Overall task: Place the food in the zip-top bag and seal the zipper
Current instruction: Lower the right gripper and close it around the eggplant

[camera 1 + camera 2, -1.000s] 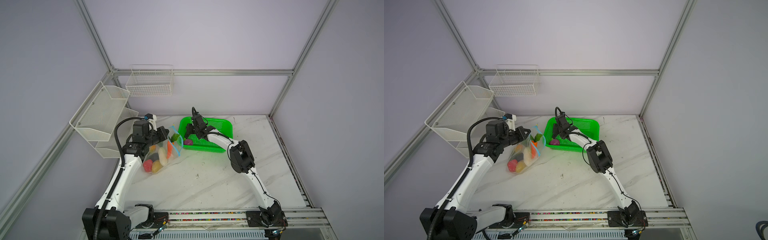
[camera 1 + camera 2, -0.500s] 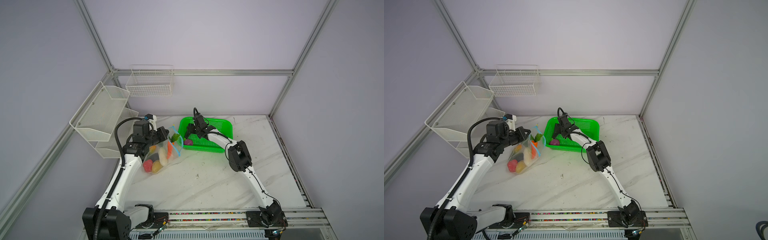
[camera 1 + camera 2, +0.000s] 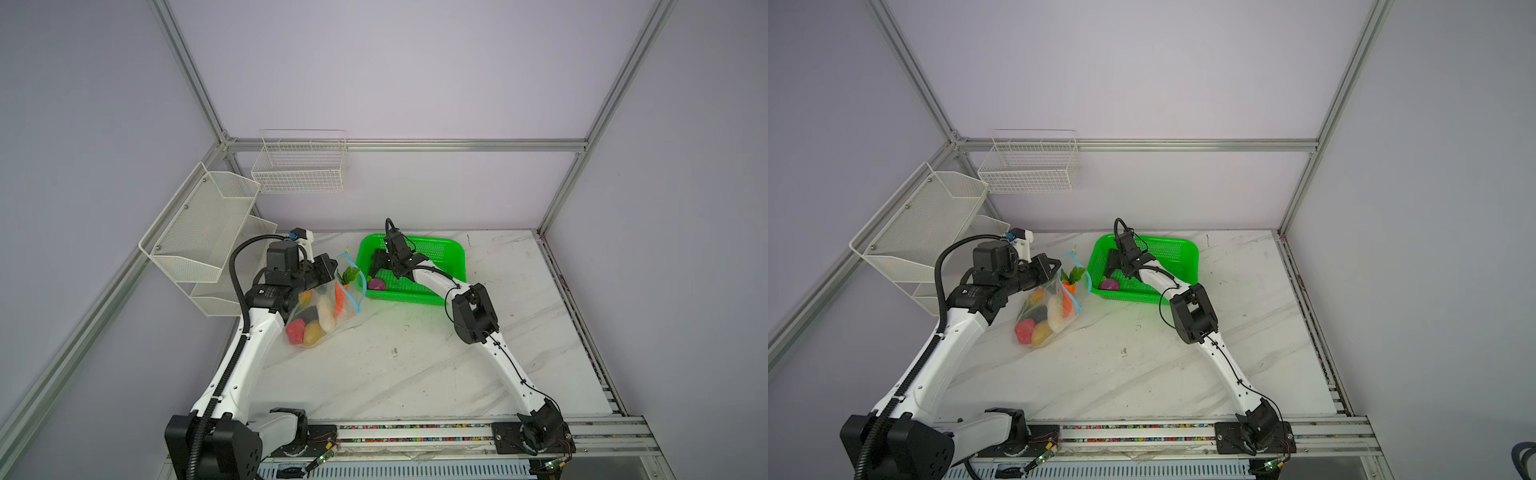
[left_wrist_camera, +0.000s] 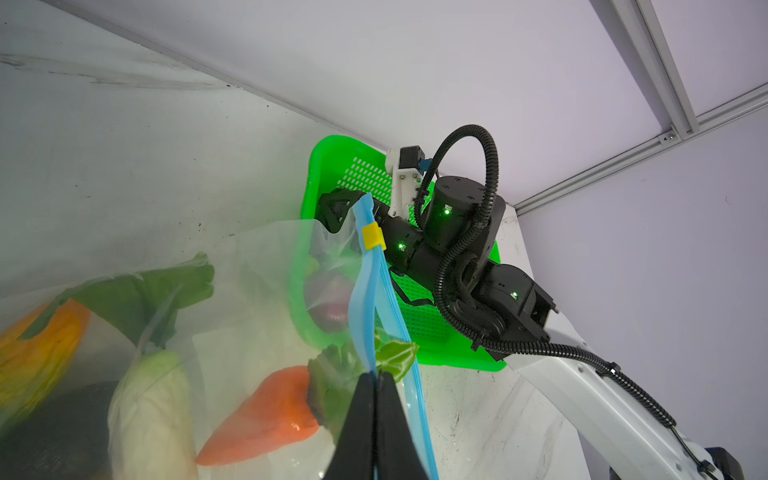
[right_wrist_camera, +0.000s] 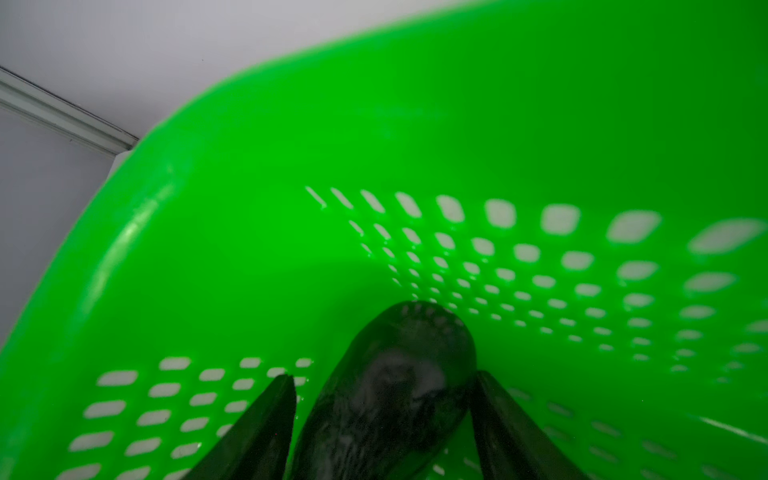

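Observation:
The clear zip-top bag (image 3: 328, 309) stands propped on the table, holding a red pepper (image 3: 296, 331), a yellow potato (image 3: 313, 333), a white radish (image 3: 326, 314) and a carrot (image 4: 266, 415). My left gripper (image 4: 377, 375) is shut on the bag's blue zipper (image 4: 365, 291) edge and holds the mouth up; the yellow slider (image 4: 372, 237) sits at the far end. My right gripper (image 5: 382, 378) is down inside the green basket (image 5: 249, 166), open, with a dark eggplant (image 5: 415, 340) between its fingers and a gap on one side. A purple onion (image 3: 376, 284) lies in the basket.
The green basket (image 3: 453, 245) stands at the back of the marble table, just right of the bag. White wire shelves (image 3: 208, 232) hang on the left wall and a wire basket (image 3: 299, 166) on the back wall.
The right arm's elbow has shifted slightly left while its gripper stays in the basket. The left arm and the bag have not moved.

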